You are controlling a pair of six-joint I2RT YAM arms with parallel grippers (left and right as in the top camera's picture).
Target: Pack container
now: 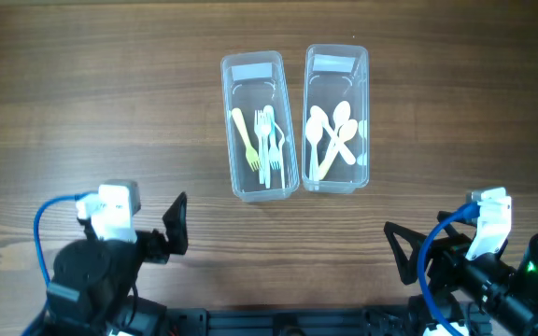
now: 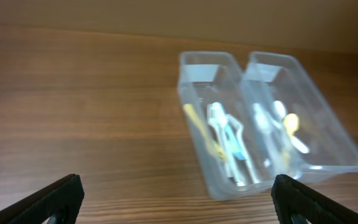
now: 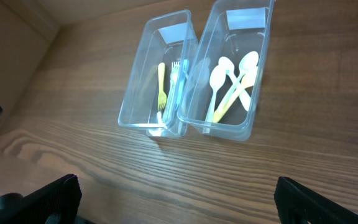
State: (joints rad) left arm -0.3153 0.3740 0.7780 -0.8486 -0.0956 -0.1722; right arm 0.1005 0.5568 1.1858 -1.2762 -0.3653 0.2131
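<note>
Left tool (image 2: 178, 200) and right tool (image 3: 178, 202) spread wide, empty; forks (image 1: 267, 149) in left container (image 1: 254, 71); spoons (image 1: 332, 138) in right container (image 1: 335, 63).

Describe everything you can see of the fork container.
The fork container is a clear plastic rectangular tub with rounded corners. It is open-topped, with a whitish patch at its far end. It lies flat on the wooden table, turned slightly off square. Inside, a yellow fork and several pale forks, one bluish, lie lengthwise. The spoon container sits right beside it, closest at the near corners; whether they touch cannot be told.
</note>
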